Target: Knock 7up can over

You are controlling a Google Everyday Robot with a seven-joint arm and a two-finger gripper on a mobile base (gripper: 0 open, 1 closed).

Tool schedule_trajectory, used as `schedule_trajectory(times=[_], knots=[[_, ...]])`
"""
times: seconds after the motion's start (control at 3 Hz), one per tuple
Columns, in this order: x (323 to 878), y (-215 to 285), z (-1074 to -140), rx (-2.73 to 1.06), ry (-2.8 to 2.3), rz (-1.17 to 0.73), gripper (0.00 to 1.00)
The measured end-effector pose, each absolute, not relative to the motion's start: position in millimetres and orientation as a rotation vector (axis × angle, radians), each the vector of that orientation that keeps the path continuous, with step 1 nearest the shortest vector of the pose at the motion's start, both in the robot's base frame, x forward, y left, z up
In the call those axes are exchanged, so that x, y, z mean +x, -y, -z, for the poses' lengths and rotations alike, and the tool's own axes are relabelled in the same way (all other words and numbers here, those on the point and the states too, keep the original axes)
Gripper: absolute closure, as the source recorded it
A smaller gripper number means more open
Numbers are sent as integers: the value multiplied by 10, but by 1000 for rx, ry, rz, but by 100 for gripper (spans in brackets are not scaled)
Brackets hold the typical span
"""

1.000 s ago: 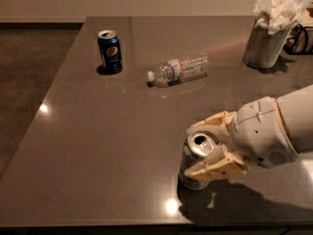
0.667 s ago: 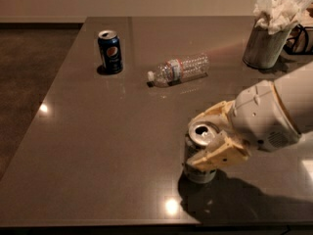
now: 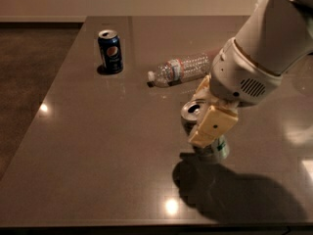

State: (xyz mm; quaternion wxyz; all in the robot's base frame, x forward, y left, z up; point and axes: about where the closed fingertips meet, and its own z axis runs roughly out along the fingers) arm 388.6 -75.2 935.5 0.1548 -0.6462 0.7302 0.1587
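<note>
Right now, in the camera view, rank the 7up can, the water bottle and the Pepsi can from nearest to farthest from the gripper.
1. 7up can: held between the jaws of the gripper, in the foreground, right of centre.
2. Water bottle: lying on its side just beyond the gripper, mid-scene.
3. Pepsi can: standing upright at the far left, clearly the farthest.

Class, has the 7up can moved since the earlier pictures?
Yes. Held in the gripper, the 7up can has shifted toward the water bottle, away from the table's near edge, and now tilts.
</note>
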Motion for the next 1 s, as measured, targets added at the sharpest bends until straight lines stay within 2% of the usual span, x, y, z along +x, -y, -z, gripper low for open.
schedule_trajectory(times=[0.67, 1.0], knots=[[4146, 901, -8978, -2049, -2315, -188, 100], [4245, 940, -8828, -2094, -2364, -106, 81]])
